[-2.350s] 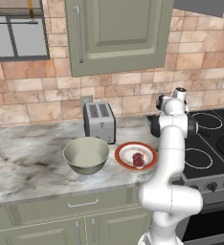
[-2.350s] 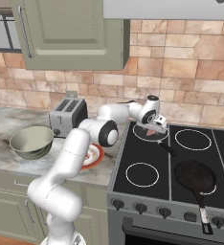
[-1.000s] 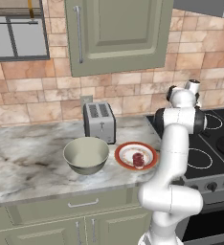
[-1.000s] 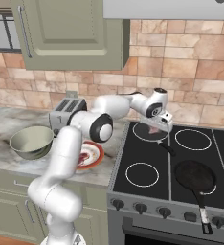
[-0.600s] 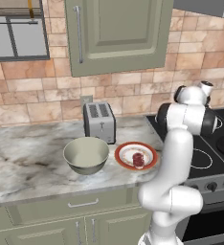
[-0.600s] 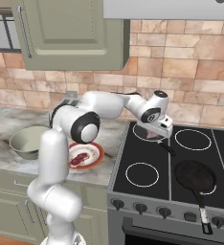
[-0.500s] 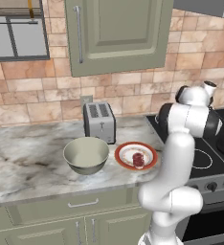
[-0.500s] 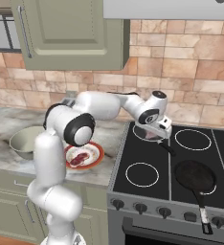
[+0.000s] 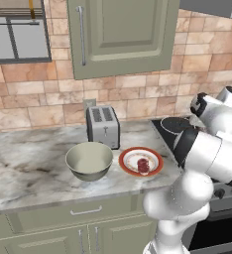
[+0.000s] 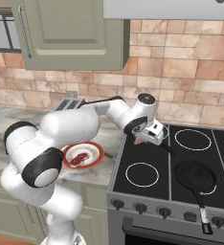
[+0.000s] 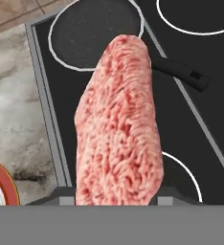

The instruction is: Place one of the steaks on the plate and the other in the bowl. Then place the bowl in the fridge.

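My gripper (image 10: 143, 139) hangs over the left edge of the stove, shut on the elongated, lighter steak (image 11: 118, 124), which droops from the jaws above the black cooktop. In the right base view that steak (image 10: 140, 141) is a small pink patch under the hand. On the orange-rimmed plate (image 9: 126, 159) lies the rounder, darker steak (image 9: 144, 165); from the other side I see the plate (image 10: 97, 150) and its steak (image 10: 80, 158). Left of the plate stands the pale grey-green bowl (image 9: 88, 161), with nothing in it. The fridge is out of view.
A toaster (image 9: 103, 126) stands against the wall behind the bowl. A dark pan (image 11: 92, 31) sits on the stove's back left burner, its handle (image 11: 181, 72) reaching under the held steak. A black skillet (image 10: 195, 176) lies on the front middle burner.
The arm has folded, its elbow swinging out away from the wall. The hand with the steak has shifted left and slightly down, toward the counter. Plate and bowl have not moved.
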Tool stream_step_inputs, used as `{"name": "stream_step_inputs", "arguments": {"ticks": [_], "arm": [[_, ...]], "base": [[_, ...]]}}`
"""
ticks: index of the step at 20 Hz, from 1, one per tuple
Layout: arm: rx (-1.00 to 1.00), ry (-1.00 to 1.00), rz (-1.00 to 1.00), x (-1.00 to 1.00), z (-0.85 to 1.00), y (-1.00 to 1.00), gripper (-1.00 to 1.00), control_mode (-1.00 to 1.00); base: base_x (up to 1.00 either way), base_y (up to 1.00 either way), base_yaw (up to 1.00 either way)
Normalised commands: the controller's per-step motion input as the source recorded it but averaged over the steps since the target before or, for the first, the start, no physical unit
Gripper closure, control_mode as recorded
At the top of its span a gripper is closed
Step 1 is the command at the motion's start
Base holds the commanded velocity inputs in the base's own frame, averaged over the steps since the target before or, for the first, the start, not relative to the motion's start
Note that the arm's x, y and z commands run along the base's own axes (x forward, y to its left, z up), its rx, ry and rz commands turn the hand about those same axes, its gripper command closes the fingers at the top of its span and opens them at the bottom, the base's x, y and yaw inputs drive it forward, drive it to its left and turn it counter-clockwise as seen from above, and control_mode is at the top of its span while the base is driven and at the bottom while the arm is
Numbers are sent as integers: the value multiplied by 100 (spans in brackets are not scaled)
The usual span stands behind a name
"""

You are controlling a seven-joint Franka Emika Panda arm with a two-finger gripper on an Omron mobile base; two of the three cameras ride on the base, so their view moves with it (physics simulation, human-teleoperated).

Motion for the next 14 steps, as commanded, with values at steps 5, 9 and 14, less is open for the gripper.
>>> {"name": "stream_step_inputs", "arguments": {"ticks": [5,9,14], "arm": [[-7,-5,0,-100,50,55,100,-100],[-14,-11,0,-100,36,80,100,-100],[-14,-19,6,-97,17,96,100,-100]], "base": [[0,0,0],[0,0,0],[0,0,0]]}}
